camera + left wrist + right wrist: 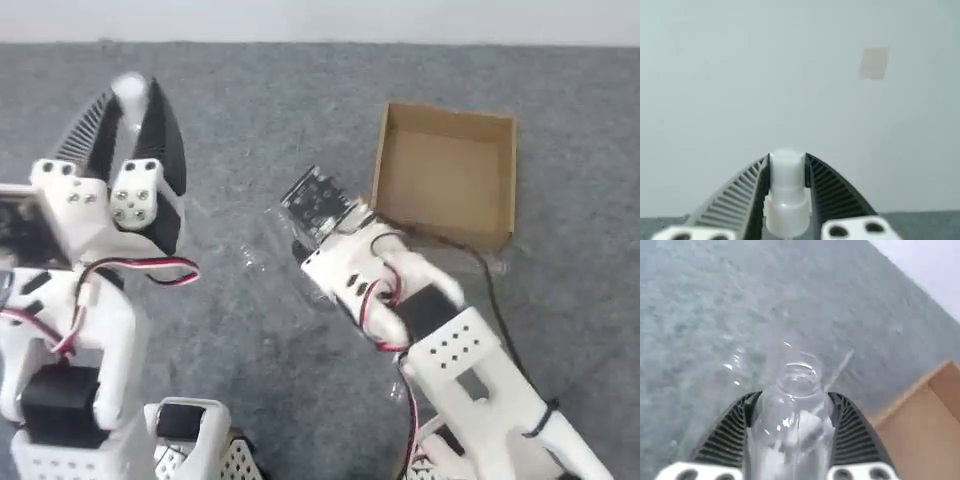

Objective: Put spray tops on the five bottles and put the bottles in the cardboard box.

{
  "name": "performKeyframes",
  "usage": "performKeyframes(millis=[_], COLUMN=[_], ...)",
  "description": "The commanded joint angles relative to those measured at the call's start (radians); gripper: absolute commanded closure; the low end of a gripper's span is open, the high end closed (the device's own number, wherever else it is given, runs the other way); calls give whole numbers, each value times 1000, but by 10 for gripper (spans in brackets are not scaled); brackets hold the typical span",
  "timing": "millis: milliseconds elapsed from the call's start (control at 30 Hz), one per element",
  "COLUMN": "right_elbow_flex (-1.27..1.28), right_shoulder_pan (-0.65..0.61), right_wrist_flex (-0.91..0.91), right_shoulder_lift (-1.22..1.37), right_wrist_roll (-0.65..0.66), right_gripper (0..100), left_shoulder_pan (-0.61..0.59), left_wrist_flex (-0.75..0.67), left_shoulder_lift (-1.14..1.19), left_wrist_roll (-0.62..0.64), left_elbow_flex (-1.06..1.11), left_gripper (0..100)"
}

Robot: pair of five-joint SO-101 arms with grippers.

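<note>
Toward the far left edge of the grey table (260, 110), my left gripper (787, 156) clamps a white plastic spray top (786, 195), ready for capping; mid-table beside the brown cardboard box (446, 172), my right gripper (792, 397) grips a clear, uncapped plastic bottle (796, 430).

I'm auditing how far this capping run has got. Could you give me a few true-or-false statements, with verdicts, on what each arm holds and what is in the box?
1. The left arm's jaws are shut on a white spray top. True.
2. The clear bottle in the right arm's jaws has a spray top on it. False: its neck is open and bare.
3. The cardboard box has a bottle in it. False: its floor shows bare.
4. The bottle is held beside the box, over the grey mat, not inside the box. True.
</note>
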Motion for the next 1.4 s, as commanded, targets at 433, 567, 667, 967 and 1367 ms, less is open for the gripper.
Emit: performKeyframes(millis=[433, 567, 667, 967, 1367], right_elbow_flex=[288, 315, 321, 331, 331], right_shoulder_pan=[-130, -130, -128, -128, -127], right_wrist_flex=[-351, -354, -354, -354, -354], right_shoulder_lift=[-231, -232, -237, -236, -231], right_wrist_roll=[-106, -106, -106, -107, -107], right_gripper=[992, 992, 992, 992, 992], left_shoulder_pan=[133, 135, 135, 135, 150], left_wrist_flex=[-167, -167, -158, -54, -92], left_shoulder_lift=[-15, -23, -25, -25, -15], left_wrist_roll=[66, 91, 106, 109, 109], left_elbow_flex=[203, 271, 260, 177, 150], left_gripper=[988, 988, 988, 988, 988])
